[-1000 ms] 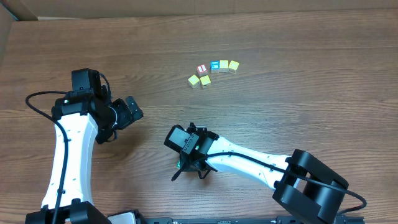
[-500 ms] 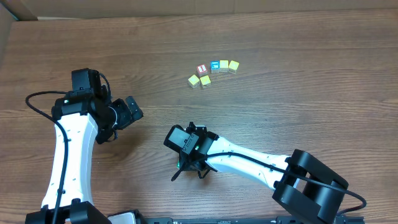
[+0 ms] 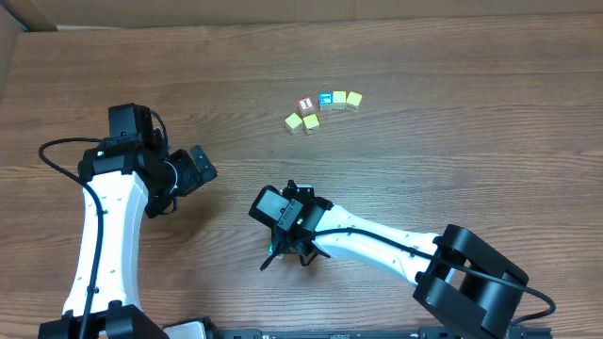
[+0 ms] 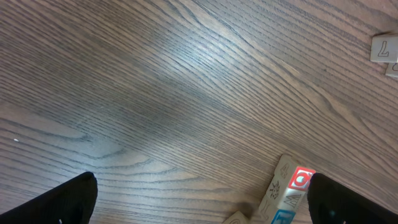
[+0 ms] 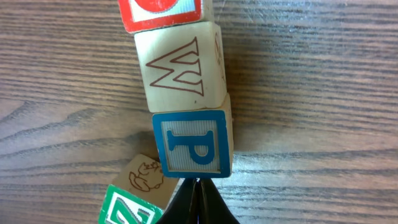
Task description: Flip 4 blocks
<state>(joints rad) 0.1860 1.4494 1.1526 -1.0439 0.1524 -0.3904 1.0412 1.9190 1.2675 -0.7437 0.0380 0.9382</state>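
Observation:
In the right wrist view the blocks lie in a row on the wooden table: a red "O" block, a plain whitish block with a "W" and a blue "P" block. A green "Z" block sits tilted at the lower left. My right gripper is shut and empty, its tips against the near edge of the "P" block. From overhead the right gripper hides the row. My left gripper is open and empty, and the red "O" block lies just inside its right finger.
Several other cubes, yellow ones and a red-faced one, are clustered at the far middle of the table. One whitish "L" cube shows at the top right of the left wrist view. The left gripper hovers left of the right arm.

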